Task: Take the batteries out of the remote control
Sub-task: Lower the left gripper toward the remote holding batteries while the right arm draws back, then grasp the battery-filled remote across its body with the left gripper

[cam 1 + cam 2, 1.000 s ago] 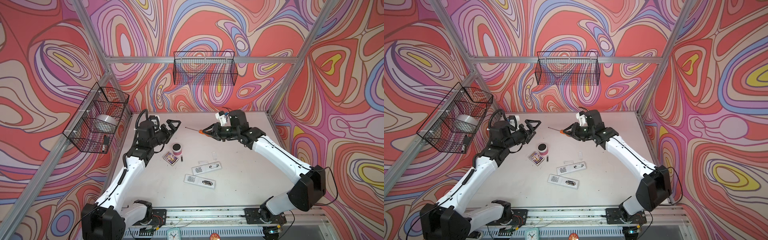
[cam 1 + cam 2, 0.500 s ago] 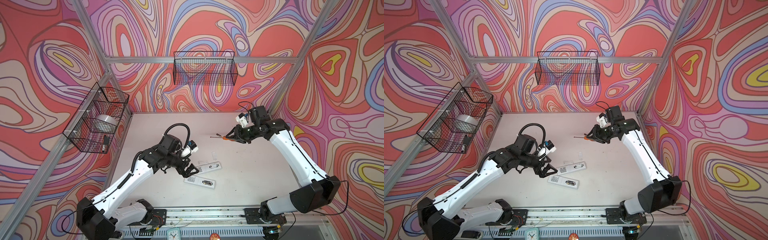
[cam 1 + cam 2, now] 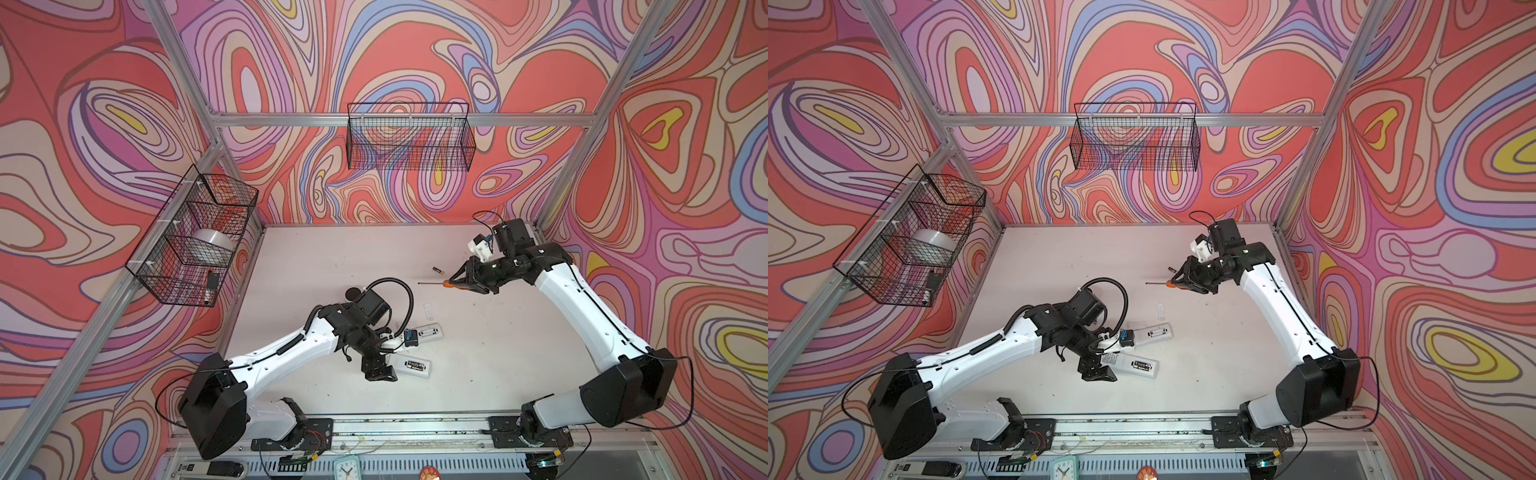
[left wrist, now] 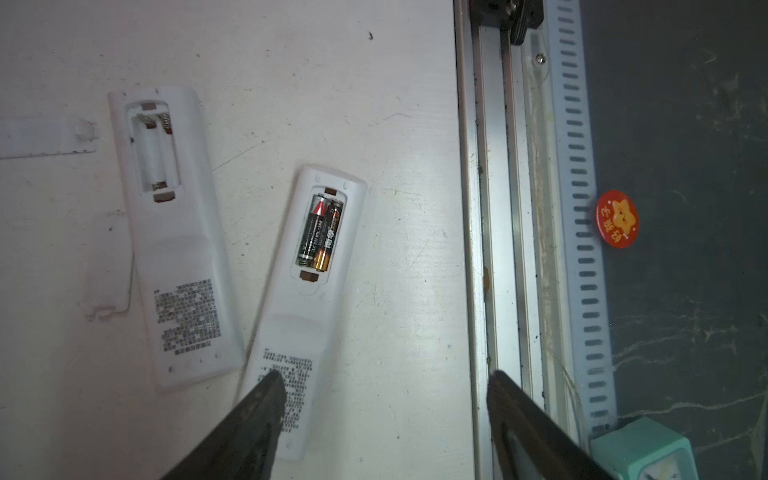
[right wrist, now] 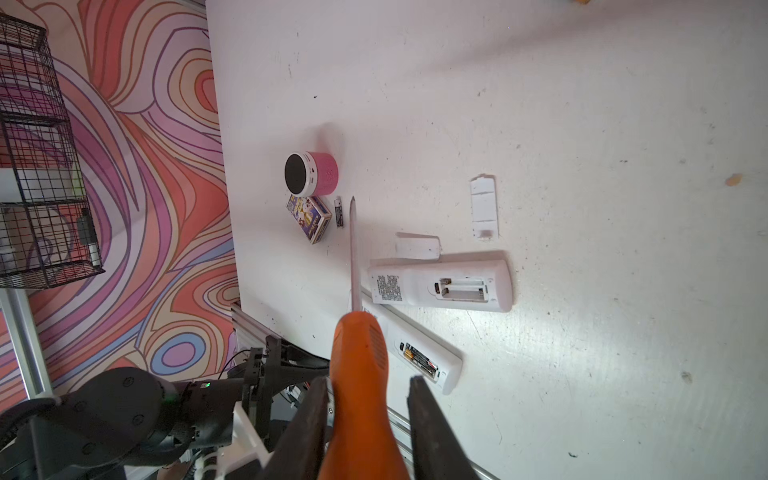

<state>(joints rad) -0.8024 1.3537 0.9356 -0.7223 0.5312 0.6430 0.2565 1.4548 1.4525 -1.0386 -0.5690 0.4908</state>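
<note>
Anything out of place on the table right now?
One loose battery lies alone toward the far side of the table. A second battery sits beside the card box. A detached cover lies loose too. No visible damage.

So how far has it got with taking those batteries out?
Roughly halfway. Done: both covers are off and one remote has an empty compartment; a loose battery lies on the table. In hand: the open left gripper hovers at the second remote, while the right gripper holds the screwdriver. Left: two batteries sit inside that remote.
</note>
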